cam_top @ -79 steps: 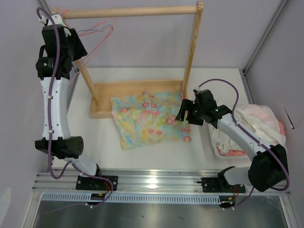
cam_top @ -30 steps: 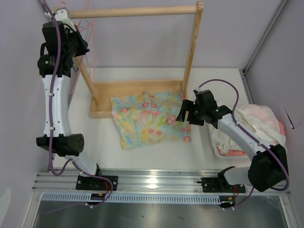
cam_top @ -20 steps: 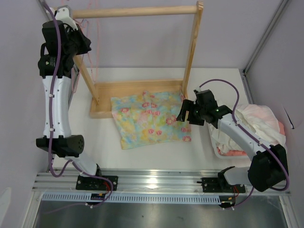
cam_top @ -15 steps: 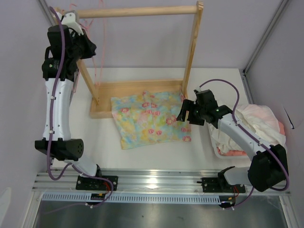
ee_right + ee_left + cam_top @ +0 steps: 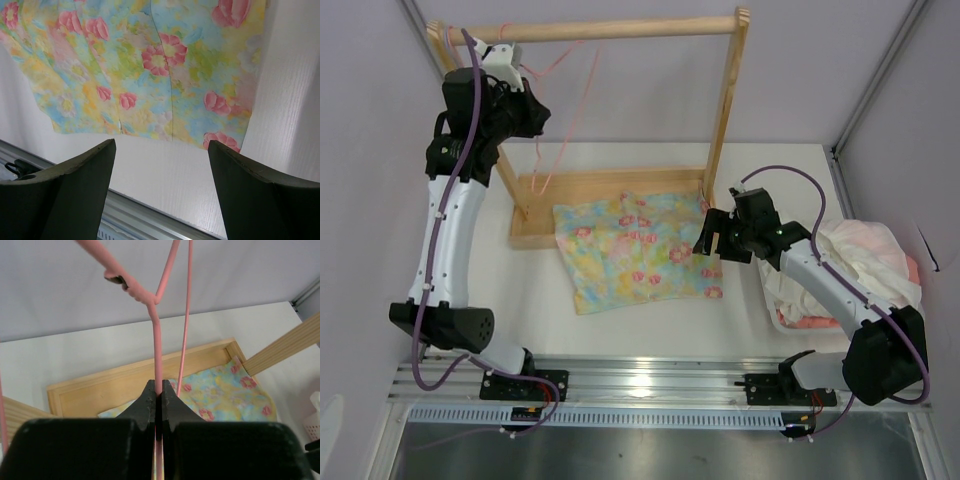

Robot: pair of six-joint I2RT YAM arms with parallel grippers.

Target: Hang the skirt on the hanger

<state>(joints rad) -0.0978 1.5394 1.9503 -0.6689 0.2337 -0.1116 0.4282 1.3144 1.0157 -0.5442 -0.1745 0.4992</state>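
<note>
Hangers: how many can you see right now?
1. The pink hanger is pinched in the left gripper, up by the left end of the wooden rack. Another could be hidden behind the left arm.

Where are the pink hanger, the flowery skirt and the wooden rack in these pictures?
hanger (image 5: pixel 155 340): left wrist view, on its straight wire stem.
skirt (image 5: pixel 635 250): top external view, middle of the cloth.
wooden rack (image 5: pixel 620 26): top external view, on its top rail.
</note>
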